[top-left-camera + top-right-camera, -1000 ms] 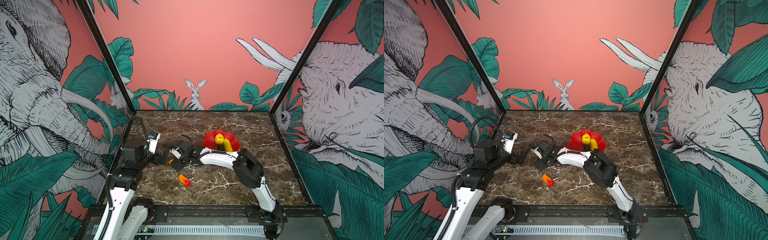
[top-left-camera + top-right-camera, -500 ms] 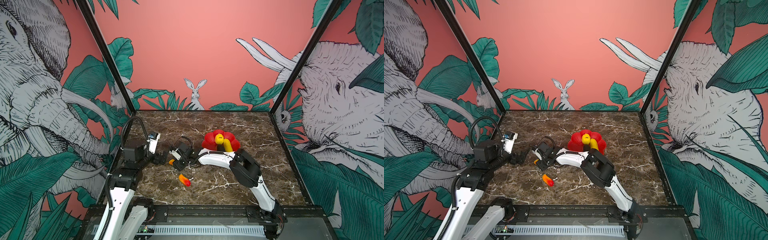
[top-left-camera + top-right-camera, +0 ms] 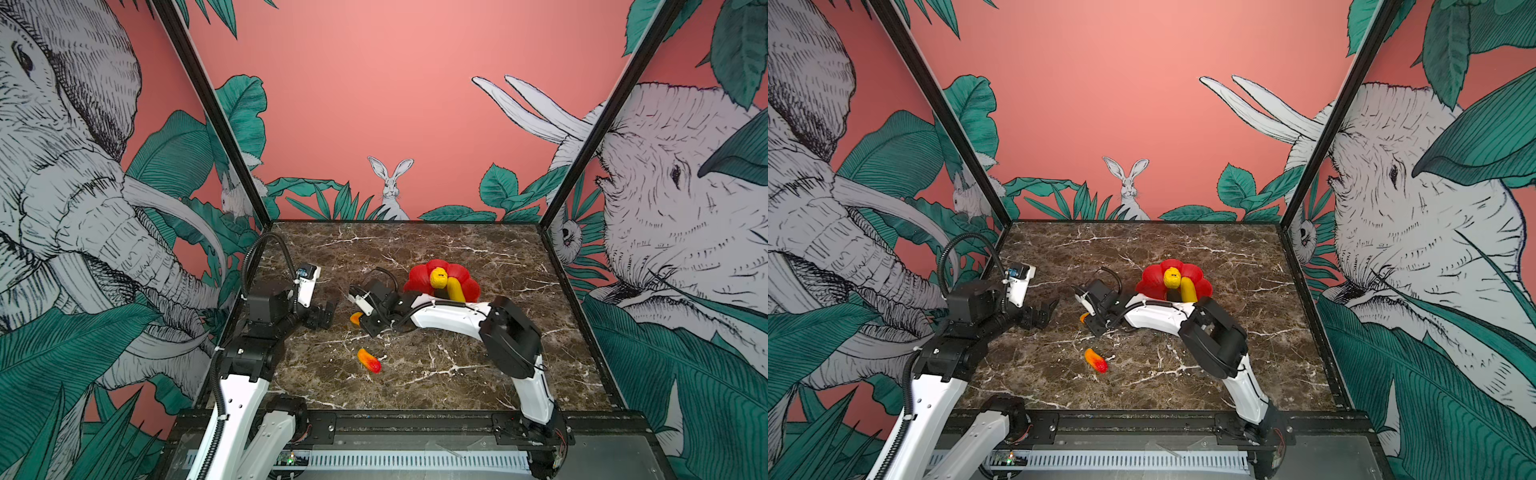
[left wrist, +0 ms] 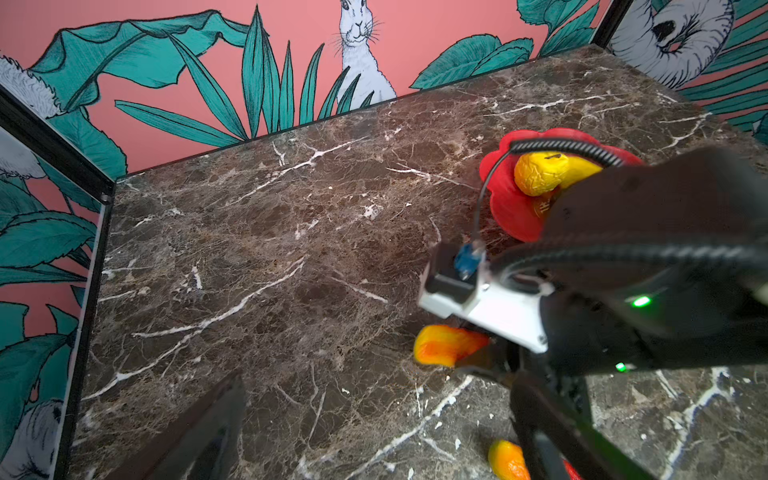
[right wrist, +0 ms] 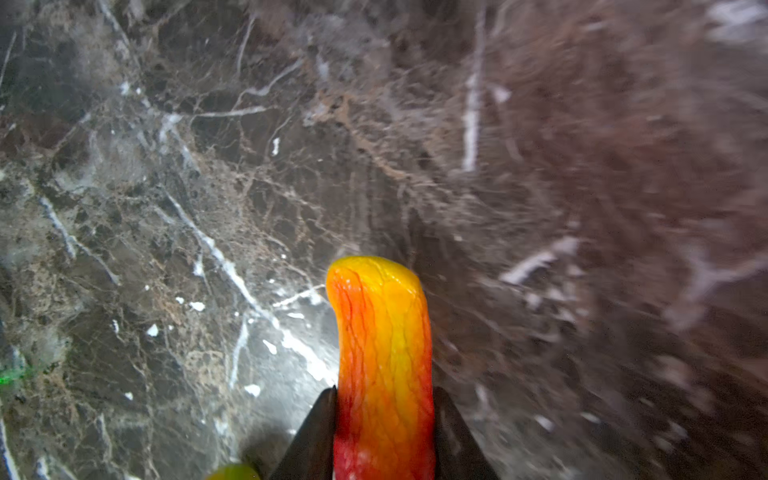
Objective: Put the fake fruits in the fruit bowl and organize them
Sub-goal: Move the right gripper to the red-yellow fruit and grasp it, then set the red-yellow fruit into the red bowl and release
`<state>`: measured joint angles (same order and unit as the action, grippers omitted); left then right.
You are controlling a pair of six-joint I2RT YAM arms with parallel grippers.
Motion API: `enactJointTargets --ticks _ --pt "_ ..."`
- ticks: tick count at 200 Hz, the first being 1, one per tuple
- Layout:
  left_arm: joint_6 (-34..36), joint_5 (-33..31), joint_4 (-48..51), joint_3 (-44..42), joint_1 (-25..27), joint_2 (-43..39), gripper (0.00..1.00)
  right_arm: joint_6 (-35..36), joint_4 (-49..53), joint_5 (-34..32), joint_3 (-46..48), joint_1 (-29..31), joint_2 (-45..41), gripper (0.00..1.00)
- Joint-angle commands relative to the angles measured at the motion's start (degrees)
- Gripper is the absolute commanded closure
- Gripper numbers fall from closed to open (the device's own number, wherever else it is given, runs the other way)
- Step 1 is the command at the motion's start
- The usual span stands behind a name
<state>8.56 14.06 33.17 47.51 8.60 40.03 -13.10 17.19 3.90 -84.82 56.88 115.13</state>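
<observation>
Jaws of the right gripper [image 5: 384, 399] press both sides of an orange-red fruit [image 5: 382, 332] near the bench's [image 3: 415, 249] middle, left of the fruit bowl [image 3: 419, 275]. Left gripper [image 3: 1045, 310] gapes empty by the left edge; a second orange-red fruit [image 3: 368, 360] lies nearer the front edge.

1. In the right wrist view the gripped orange-red fruit [image 5: 382, 353] runs off the picture's edge inside the right gripper [image 5: 384, 411], its red end unseen.
2. There half the marble tabletop [image 5: 623, 166] is blurred, and a yellow-green sliver [image 5: 232, 471] at the edge is too cropped to identify.
3. In the left wrist view the loose orange-red fruit [image 4: 505, 461] is cut by the edge and partly covered by the left gripper's own right-hand finger, and the right arm [image 4: 665, 216] hides much of the fruit bowl [image 4: 503, 199].
4. In both top views only the gripped fruit's orange tip shows, and a dark patch [image 3: 440, 293] in the bowl is too small to tell.
</observation>
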Motion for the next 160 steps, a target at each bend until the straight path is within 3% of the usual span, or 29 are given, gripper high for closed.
enactJointTargets --ticks 1,86,160 --pt "-0.4 0.0 0.8 -0.5 0.1 -0.5 0.00 -1.6 -2.2 -6.9 2.9 -2.6 -7.7 0.68" --pt "-0.5 0.1 0.8 -0.6 0.0 -0.5 0.00 -6.3 3.8 -21.8 14.9 -10.4 -17.8 0.74" --pt "-0.5 0.0 0.8 -0.6 0.0 -0.3 0.00 -7.5 4.2 -21.9 17.6 -12.0 -14.2 0.74"
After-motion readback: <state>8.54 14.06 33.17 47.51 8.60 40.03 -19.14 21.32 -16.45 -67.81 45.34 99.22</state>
